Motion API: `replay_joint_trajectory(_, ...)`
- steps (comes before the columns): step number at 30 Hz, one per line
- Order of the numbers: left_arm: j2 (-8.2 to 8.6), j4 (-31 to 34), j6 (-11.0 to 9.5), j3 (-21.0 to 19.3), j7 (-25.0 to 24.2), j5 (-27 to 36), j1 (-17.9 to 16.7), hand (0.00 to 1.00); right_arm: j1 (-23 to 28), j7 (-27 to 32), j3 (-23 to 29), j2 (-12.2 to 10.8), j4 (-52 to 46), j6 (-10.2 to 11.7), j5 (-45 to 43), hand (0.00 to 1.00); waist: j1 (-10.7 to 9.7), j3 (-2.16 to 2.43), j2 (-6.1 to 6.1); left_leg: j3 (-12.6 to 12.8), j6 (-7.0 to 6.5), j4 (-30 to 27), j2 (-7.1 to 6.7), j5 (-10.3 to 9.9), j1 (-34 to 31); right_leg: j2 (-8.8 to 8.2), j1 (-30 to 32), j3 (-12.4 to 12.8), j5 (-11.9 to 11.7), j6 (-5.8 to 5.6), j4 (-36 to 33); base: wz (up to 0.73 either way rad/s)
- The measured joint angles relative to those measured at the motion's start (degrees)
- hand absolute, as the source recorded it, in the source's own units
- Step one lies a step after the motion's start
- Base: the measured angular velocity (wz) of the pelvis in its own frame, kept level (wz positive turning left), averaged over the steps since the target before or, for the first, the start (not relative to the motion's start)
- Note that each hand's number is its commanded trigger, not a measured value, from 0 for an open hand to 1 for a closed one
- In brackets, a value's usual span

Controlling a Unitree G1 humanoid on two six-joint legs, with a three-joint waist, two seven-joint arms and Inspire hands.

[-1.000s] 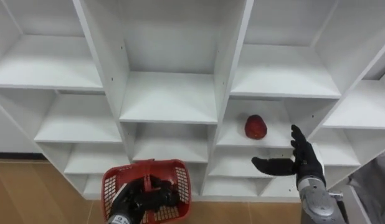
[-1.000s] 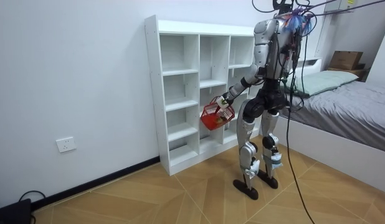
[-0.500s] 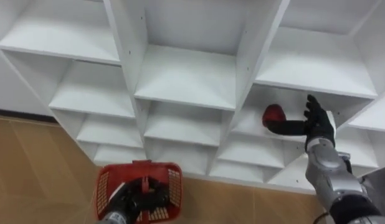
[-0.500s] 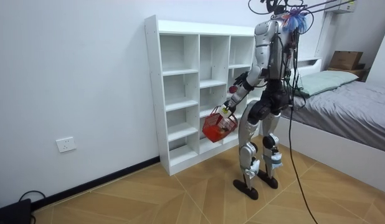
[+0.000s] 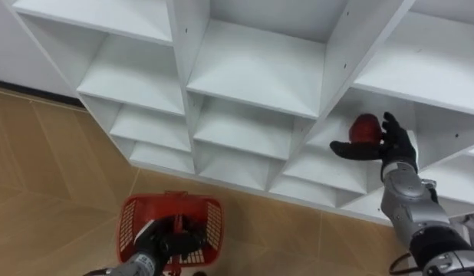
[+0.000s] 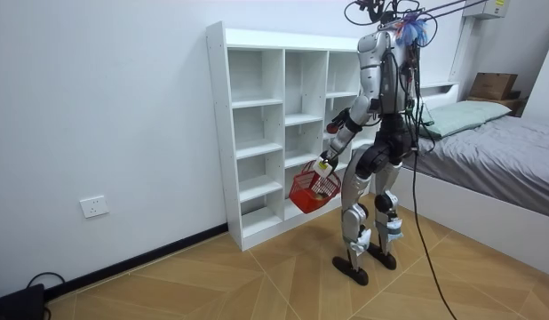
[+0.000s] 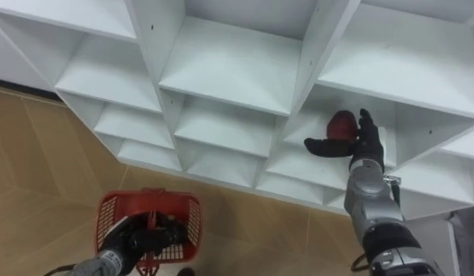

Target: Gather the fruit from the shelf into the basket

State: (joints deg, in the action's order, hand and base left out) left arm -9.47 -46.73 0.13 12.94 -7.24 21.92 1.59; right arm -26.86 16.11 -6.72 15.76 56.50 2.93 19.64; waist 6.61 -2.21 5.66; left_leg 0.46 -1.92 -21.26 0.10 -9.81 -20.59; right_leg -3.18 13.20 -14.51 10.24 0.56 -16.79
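Down at the robot's left side, the left hand (image 5: 155, 247) is clenched on the handle of the red basket (image 5: 128, 224), which hangs above the wooden floor (image 5: 37, 169); I cannot tell what lies in the basket (hand and handle cover most of it). Further out, the right hand (image 5: 396, 149) reaches into a compartment of the white closet (image 5: 252, 69); its fingers (image 5: 391, 129) are straight and spread, with the thumb stretched out below the red fruit (image 5: 365, 128); the fruit sits on its shelf, touching or just beside the palm, and is not yet gripped. As I judge it, the reach for this fruit is made; closing on it, lifting it out and dropping it into the basket are all left. A second ago the right hand was well short of the fruit, low and to its right; now it is beside it. In the room view the robot has bent forward and the basket hangs lower; the eye views have shifted with the head.
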Motion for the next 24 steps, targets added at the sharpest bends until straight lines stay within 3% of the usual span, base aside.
replay_joint_trajectory(6, 0.11, -2.91, -0.52, 2.04, 0.04, 0.4, 2.25, 1.0, -1.2, 0.02, -0.01, 0.19, 1.56, 0.0, -3.0, 0.0, -0.05, -0.52, -0.51, -0.55, -0.03, 0.9, -0.3, 0.06, 0.0, -0.47, 0.29, 0.0, 0.1, -0.13, -0.08, 0.02)
replay_joint_trajectory(15, 0.75, -5.78, -0.58, 4.24, -0.15, 0.95, 4.87, 1.0, -1.7, 0.83, -0.02, 0.44, 1.58, 0.25, -5.81, 0.0, 0.04, -0.53, -0.52, 0.77, -0.48, 1.59, -0.84, 1.01, -0.83, -1.03, 2.57, 1.0, 0.18, -0.28, -1.16, -0.04)
replay_joint_trajectory(24, 1.11, -6.14, -0.58, 4.2, -0.16, 0.97, 5.15, 1.0, -1.87, 0.93, 0.01, 0.47, 1.81, 0.23, -6.72, 0.0, -0.04, -0.58, -0.61, 1.13, -0.5, 1.64, -0.71, 1.06, -1.03, -0.97, 3.5, 1.6, 0.19, -0.27, -2.05, -0.03)
